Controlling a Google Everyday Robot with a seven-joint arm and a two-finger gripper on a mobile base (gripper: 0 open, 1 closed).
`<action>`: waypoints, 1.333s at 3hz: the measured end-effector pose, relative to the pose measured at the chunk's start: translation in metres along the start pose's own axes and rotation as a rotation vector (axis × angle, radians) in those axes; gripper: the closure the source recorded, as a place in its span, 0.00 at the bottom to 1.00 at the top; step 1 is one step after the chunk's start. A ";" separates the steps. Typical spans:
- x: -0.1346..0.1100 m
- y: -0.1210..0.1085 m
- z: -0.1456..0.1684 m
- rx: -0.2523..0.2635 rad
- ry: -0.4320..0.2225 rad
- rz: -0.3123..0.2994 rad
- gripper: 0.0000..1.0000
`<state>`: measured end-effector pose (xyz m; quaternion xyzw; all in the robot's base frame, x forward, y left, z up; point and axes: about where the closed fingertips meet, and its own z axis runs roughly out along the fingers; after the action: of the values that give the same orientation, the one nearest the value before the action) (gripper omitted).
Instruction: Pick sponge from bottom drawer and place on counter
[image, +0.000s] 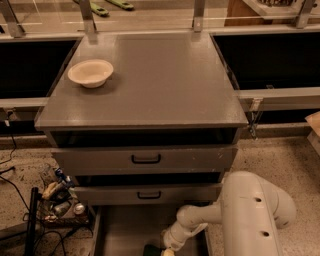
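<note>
The bottom drawer (125, 230) is pulled out at the foot of the grey cabinet, and its flat floor shows. My white arm reaches down into it from the lower right. The gripper (167, 249) is low in the drawer at the frame's bottom edge, its yellowish tip showing. A dark green piece, the sponge (152, 250), lies right beside the gripper on its left, mostly cut off by the frame edge. The counter (150, 80) is the broad grey top slab.
A cream bowl (90, 73) stands at the counter's left rear. Two upper drawers with black handles (146, 159) are above the open one. A cart of clutter and cables (55, 200) sits on the floor at left. Metal rails run behind the cabinet.
</note>
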<state>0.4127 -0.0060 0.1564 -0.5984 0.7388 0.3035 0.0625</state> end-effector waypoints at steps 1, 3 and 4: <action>0.004 0.000 -0.006 0.084 -0.008 0.061 0.00; 0.005 -0.002 -0.006 0.081 0.000 0.112 0.00; 0.006 -0.004 -0.007 0.093 0.020 0.182 0.00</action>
<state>0.4160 -0.0154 0.1578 -0.5283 0.8040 0.2674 0.0551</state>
